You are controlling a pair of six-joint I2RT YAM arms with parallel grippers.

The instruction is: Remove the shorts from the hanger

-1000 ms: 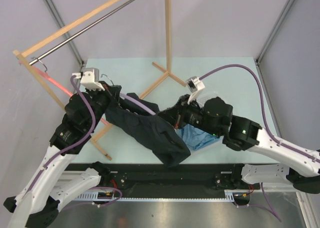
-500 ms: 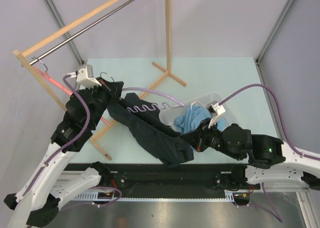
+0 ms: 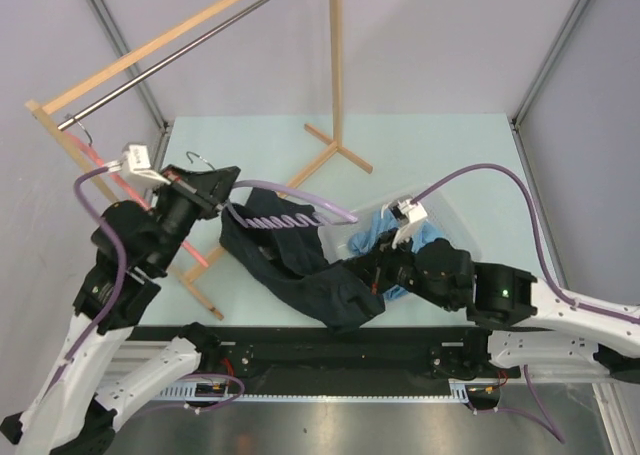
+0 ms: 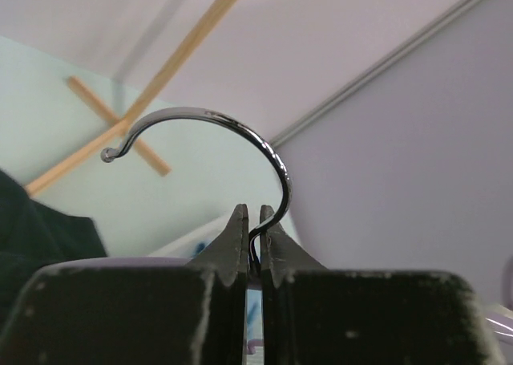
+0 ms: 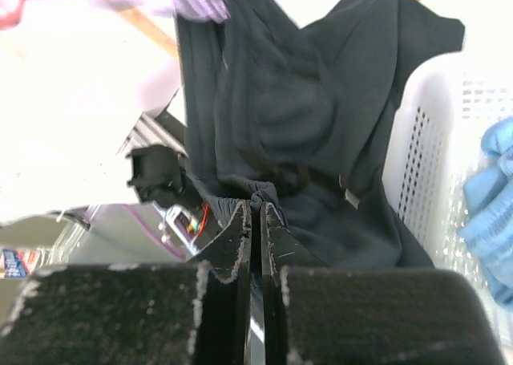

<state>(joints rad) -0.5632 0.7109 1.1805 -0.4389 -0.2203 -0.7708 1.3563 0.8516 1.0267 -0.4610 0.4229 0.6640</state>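
navy-black shorts [image 3: 290, 260] sag from my left pincer [image 3: 208, 175] to the near middle, where my right pincer [image 3: 348, 271] meets them; sky-blue shorts [image 3: 372, 237] lie in the white basket [image 3: 335, 238]. left wrist: fingers clamped on the hanger hook [image 4: 192, 111]. right wrist: fingers pinched tight on a dark fold.

Lab test cell: plain grey walls [image 3: 450, 45], aluminium frame posts [image 3: 557, 47].
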